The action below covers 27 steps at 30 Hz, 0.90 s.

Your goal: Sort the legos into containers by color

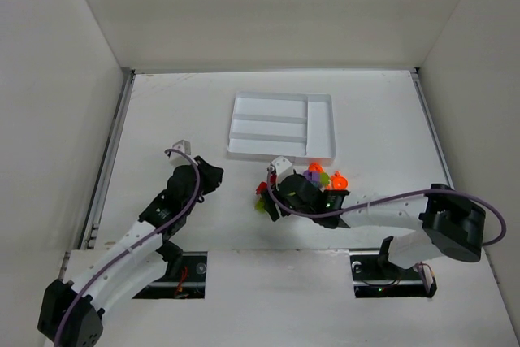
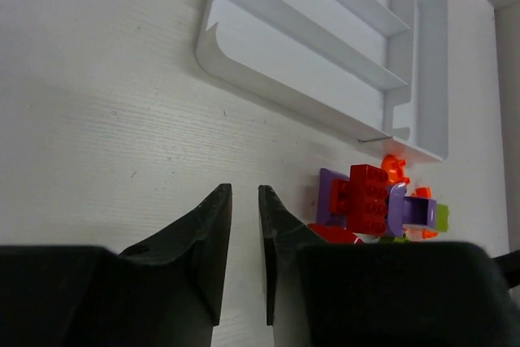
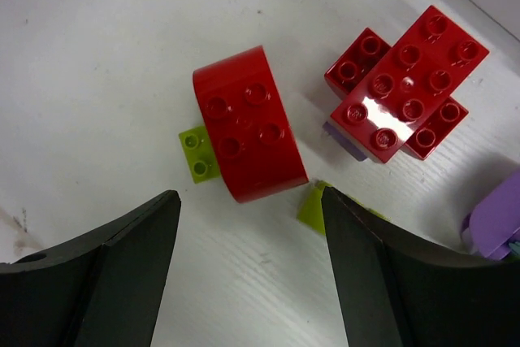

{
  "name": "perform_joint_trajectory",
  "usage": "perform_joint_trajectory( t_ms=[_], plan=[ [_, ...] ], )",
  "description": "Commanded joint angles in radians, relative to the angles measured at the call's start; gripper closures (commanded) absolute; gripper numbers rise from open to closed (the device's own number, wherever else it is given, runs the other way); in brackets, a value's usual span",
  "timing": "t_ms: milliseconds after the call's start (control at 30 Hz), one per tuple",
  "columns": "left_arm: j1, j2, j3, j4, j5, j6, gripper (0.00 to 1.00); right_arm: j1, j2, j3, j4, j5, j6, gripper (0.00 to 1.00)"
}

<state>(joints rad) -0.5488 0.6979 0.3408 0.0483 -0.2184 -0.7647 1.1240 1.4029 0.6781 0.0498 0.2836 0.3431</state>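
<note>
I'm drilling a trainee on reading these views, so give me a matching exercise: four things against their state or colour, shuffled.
Things:
1. left gripper
2. right gripper
3. tray
4. rounded red brick

States:
A. jaws wide open
B. white, no bricks in it
C. right beside a small yellow-green brick
D. jaws slightly open on nothing

Pairs: 1-D, 2-A, 3-B, 4-C

Legos (image 1: 318, 178) piled by tray's (image 1: 268, 108) front-right corner, perhaps touching it
</note>
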Motion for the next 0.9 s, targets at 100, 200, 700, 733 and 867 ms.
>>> perform_joint_trajectory(
  t_ms=[100, 200, 700, 733, 867],
  plan=[
    [-0.015, -0.035, -0.016, -0.017, 0.025, 0.005, 0.72, -0.043, 0.060, 0.037, 0.140, -0.035, -0.027, 0.24],
    [-0.023, -0.043, -0.020, -0.048, 0.031, 0.010, 0.69, -0.043, 0.094, 0.046, 0.176, -0.034, -0.049, 0.25],
    [-0.041, -0.100, -0.085, -0.145, 0.065, -0.054, 0.60, -0.037, 0.154, 0.050, 0.315, -0.023, -0.039, 0.49],
    [-0.038, -0.098, -0.082, -0.151, 0.068, -0.056, 0.60, -0.037, 0.165, 0.058, 0.306, -0.024, -0.039, 0.48],
    [-0.035, -0.104, -0.092, -0.143, 0.077, -0.062, 0.59, -0.030, 0.206, 0.084, 0.257, -0.021, -0.046, 0.38]
  ],
)
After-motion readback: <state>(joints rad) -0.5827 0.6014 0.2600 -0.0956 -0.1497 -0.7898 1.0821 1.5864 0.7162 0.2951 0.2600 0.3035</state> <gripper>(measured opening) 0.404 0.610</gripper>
